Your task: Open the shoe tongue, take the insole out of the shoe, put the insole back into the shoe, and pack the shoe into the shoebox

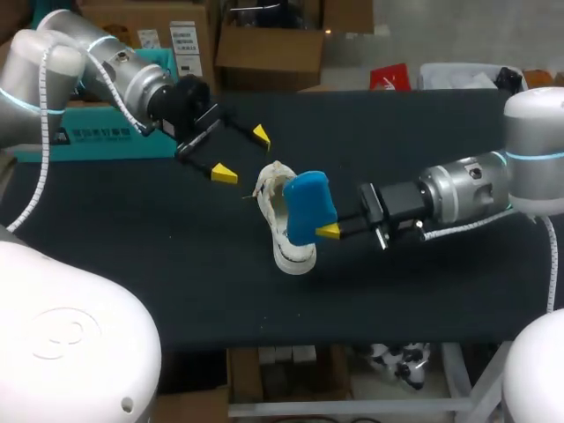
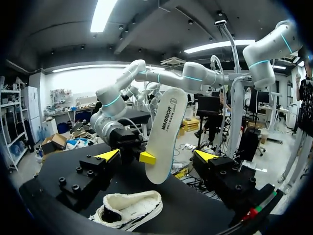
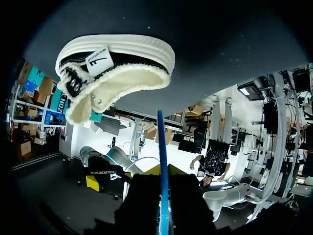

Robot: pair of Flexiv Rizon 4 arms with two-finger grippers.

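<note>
Black surface [image 1: 176,264]: white canvas shoe [image 1: 293,256] stands on its sole at centre; right tool [image 1: 322,227] clamped on flat blue insole [image 1: 308,204], held upright above shoe; left tool [image 1: 242,154] nearby, spread apart.

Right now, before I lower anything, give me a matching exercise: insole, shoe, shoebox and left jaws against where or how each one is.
Things:
1 insole
2 shoe
3 shoebox
4 left jaws

States:
A open, holding nothing
B on the table, under the insole
C held upright in the right jaws
D at the table's far left edge

Pairs: 1-C; 2-B; 3-D; 4-A
</note>
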